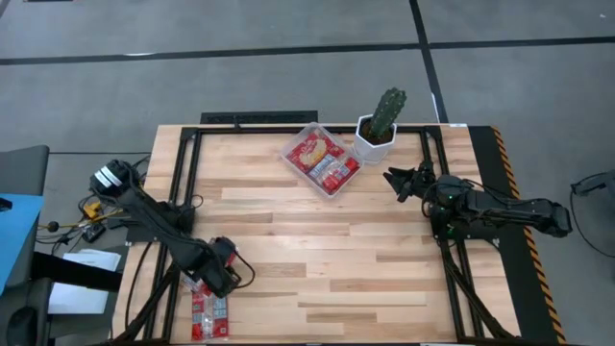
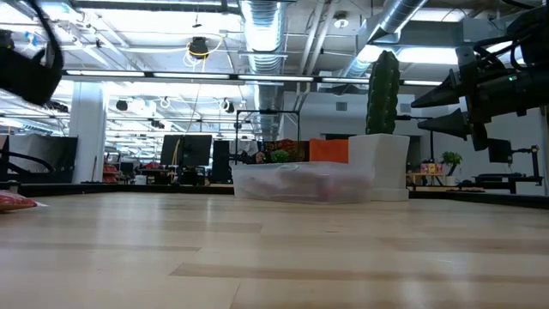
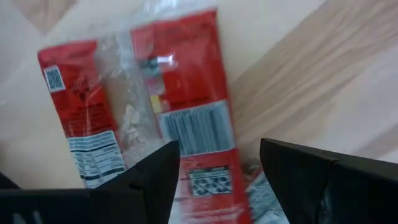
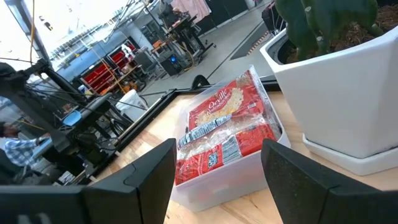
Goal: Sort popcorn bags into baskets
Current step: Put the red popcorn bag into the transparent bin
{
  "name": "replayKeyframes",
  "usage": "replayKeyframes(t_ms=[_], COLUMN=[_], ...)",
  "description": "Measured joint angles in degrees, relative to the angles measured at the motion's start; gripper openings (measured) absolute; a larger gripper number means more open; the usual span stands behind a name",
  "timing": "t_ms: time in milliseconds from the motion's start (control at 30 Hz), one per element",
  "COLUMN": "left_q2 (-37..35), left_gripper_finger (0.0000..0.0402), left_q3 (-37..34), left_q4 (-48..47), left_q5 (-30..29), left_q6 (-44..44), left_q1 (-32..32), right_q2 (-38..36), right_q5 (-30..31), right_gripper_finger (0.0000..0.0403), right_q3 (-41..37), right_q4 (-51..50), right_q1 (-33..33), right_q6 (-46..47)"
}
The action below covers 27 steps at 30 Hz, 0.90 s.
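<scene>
Several red popcorn bags lie flat on the table near its front left corner. My left gripper hangs open just above them. In the left wrist view its fingers stand on either side of one bag's barcode end without touching it. The clear tub stands at the far middle with several bags lying flat inside. My right gripper is open and empty, held above the table to the right of the tub, pointing toward it.
A white faceted pot with a cactus stands just to the right of the tub, close to my right gripper. The table's bare wood spreads between the two arms. In the low view one bag shows at the left edge.
</scene>
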State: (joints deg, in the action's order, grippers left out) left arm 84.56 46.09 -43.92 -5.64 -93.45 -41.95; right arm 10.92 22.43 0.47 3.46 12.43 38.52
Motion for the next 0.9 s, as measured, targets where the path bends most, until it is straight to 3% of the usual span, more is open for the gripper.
replayKeyframes(t_ms=[300,400,533,733,900], left_q2=[9.24,9.41,9.19,7.38,1.65], left_gripper_finger=[0.0203,0.0151,0.003,0.0005,0.0], left_q3=[0.59,0.59,0.48,1.41,3.48], left_q4=[-0.9,-0.9,-1.6,-1.85,-0.69], left_q5=[5.7,7.12,7.92,8.03,-0.24], left_q6=[2.88,1.75,-0.19,1.52,4.31], left_q1=[0.0,0.52,0.79,2.42,6.68], right_q2=[0.0,0.0,0.0,0.0,-0.01], right_q5=[0.01,0.0,0.0,0.0,0.0], right_gripper_finger=[0.026,0.026,0.026,0.026,0.026], right_q3=[0.0,0.0,0.0,0.0,-0.01], right_q4=[-0.01,0.0,0.0,0.0,0.0], right_q1=[0.0,0.0,0.0,0.0,0.04], right_q6=[0.0,0.02,0.02,0.04,0.04])
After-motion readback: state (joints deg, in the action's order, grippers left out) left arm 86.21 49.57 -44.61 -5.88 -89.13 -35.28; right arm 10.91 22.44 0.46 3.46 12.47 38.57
